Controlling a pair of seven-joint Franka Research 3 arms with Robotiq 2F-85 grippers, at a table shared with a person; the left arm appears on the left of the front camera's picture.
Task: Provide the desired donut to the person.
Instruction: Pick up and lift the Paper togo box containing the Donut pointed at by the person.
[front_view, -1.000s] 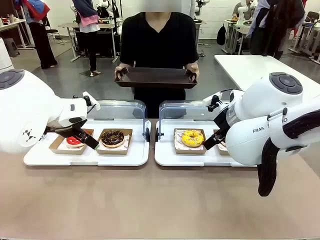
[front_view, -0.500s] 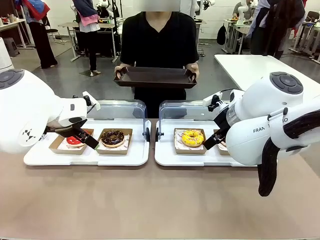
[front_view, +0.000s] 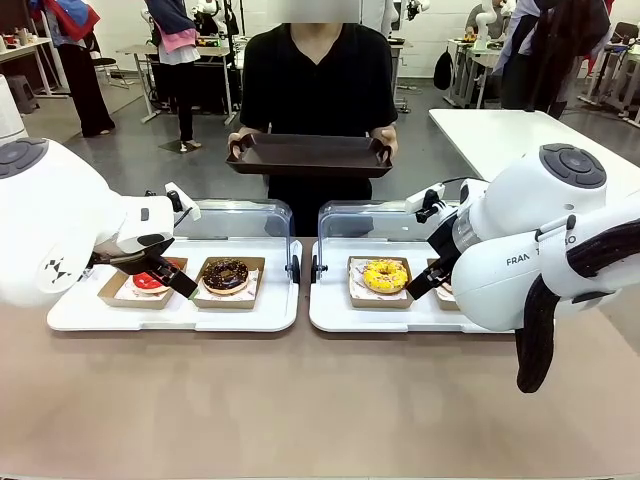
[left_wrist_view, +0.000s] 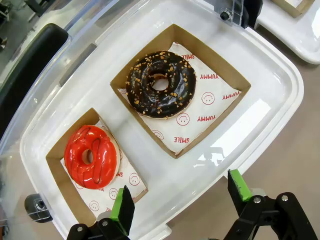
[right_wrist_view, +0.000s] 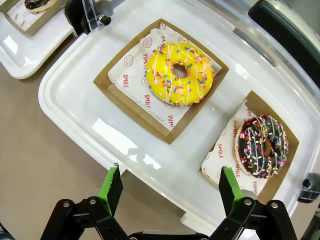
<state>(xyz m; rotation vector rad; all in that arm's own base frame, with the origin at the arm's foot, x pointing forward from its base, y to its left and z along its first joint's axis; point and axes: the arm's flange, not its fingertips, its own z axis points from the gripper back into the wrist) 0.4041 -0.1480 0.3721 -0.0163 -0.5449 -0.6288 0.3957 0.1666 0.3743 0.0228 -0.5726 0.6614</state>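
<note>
- The left gripper (left_wrist_view: 180, 192) has its green-padded fingers spread wide with nothing between them. It hovers over the near edge of the left white tray (left_wrist_view: 272, 82).
- Just beyond those fingers lie two donuts, each on smiley-printed paper in one of the brown cardboard boxes (left_wrist_view: 215, 61). The red-glazed donut (left_wrist_view: 91, 156) is close to one finger. The chocolate donut with nut crumbs (left_wrist_view: 161, 84) sits in the box beside it.
- The right gripper (right_wrist_view: 170, 175) is likewise spread wide and holds nothing, poised over the near edge of the right white tray (right_wrist_view: 62, 95).
- Ahead of it, the yellow sprinkled donut (right_wrist_view: 181, 73) with white icing stripes rests in one box. The chocolate sprinkled donut (right_wrist_view: 263, 146) rests in the neighbouring box, near one fingertip.
- In the front view both white trays sit side by side on the brown table (front_view: 300, 400), just apart. Each has one of the clear lids (front_view: 240, 218) raised along its far side.
- Across the table in that view come the red donut, the nut-crumbed chocolate one and the yellow one. The sprinkled chocolate one is mostly hidden behind the right arm.
- The person (front_view: 318, 80), in a black shirt, stands at the far side of the table. They hold a dark brown serving tray (front_view: 310, 155) by its end handles, level and well above the white trays.
</note>
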